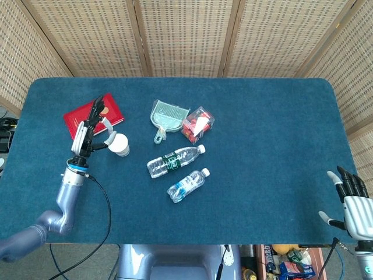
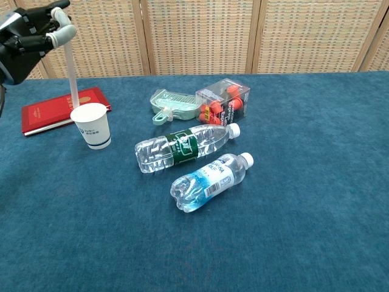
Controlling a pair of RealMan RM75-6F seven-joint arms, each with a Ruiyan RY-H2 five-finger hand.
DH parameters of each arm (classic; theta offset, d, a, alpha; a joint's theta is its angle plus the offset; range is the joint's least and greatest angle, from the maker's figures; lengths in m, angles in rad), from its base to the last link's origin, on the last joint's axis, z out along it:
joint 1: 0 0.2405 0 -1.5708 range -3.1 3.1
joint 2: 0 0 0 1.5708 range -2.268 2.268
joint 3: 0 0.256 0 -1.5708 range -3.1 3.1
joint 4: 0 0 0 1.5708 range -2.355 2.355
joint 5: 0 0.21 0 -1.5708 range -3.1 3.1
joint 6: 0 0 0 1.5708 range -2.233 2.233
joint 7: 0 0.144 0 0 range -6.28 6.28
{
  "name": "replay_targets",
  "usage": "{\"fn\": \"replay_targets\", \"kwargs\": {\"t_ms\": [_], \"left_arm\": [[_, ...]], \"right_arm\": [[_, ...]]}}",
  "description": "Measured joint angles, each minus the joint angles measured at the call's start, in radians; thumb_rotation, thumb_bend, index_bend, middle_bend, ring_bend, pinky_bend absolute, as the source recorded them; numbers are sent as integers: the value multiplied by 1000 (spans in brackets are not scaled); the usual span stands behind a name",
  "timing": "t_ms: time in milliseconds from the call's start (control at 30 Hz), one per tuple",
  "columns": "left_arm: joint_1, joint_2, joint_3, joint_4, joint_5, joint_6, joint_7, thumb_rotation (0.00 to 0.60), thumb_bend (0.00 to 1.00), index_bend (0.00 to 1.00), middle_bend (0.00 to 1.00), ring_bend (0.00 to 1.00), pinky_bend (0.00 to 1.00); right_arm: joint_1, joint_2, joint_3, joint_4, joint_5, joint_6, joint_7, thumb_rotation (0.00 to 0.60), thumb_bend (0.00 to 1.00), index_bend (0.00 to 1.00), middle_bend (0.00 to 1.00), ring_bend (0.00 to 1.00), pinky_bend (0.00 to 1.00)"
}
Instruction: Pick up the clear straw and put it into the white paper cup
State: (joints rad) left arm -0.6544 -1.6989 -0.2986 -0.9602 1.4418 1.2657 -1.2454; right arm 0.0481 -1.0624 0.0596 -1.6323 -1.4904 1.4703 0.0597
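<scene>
Straw: clear straw point(image 2: 71, 73) hangs near-vertical from my left robot hand point(image 2: 33, 33); top end pinched between fingertips point(image 2: 62, 31), lower end right at the rim of the white paper cup point(image 2: 92, 125). From the chest view I can't tell if the tip is inside the mouth or just behind it.
Straw, head view: barely resolvable, hidden mostly by the hand point(image 1: 90, 129).
Left robot hand: closed on the straw, raised well above the surface point(image 2: 292, 231), up and to the left of the cup. In the head view it sits just left of the cup point(image 1: 119, 144), overlapping the red booklet point(image 1: 93, 118).
Right robot hand: point(image 1: 351, 201) I see it only in the head view, at the near right edge of the surface, fingers spread, holding nothing, well apart from everything else.
Cup: upright, blue print on its side, just beside the red booklet point(image 2: 61, 109).
Green-label bottle: point(image 2: 182, 146) lying on its side mid-surface, white cap pointing right.
Blue-label bottle: point(image 2: 209, 182) also on its side, nearer me, close to the green one but not touching.
Dustpan: pale green mini dustpan point(image 2: 173, 105) behind the bottles, touching or nearly touching the clear box point(image 2: 223, 101) with red items inside.
Backdrop: woven screen panels point(image 2: 200, 33) behind the surface.
</scene>
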Motion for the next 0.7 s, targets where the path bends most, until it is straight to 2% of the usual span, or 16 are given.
{"fn": "replay_targets", "kwargs": {"t_ms": [133,700], "left_arm": [[-22,-49,-10,65,-23,-28,-61,600,376,658,0,0,0],[-42,-144,-4,237,-64,-105,-148,600,376,658,0,0,0]], "right_arm": [[2,-1,1,2,5,-5,-1,600,0,0,0,0,0],[8,-5,1,7,19,-22,-5,600,0,0,0,0,0]]}}
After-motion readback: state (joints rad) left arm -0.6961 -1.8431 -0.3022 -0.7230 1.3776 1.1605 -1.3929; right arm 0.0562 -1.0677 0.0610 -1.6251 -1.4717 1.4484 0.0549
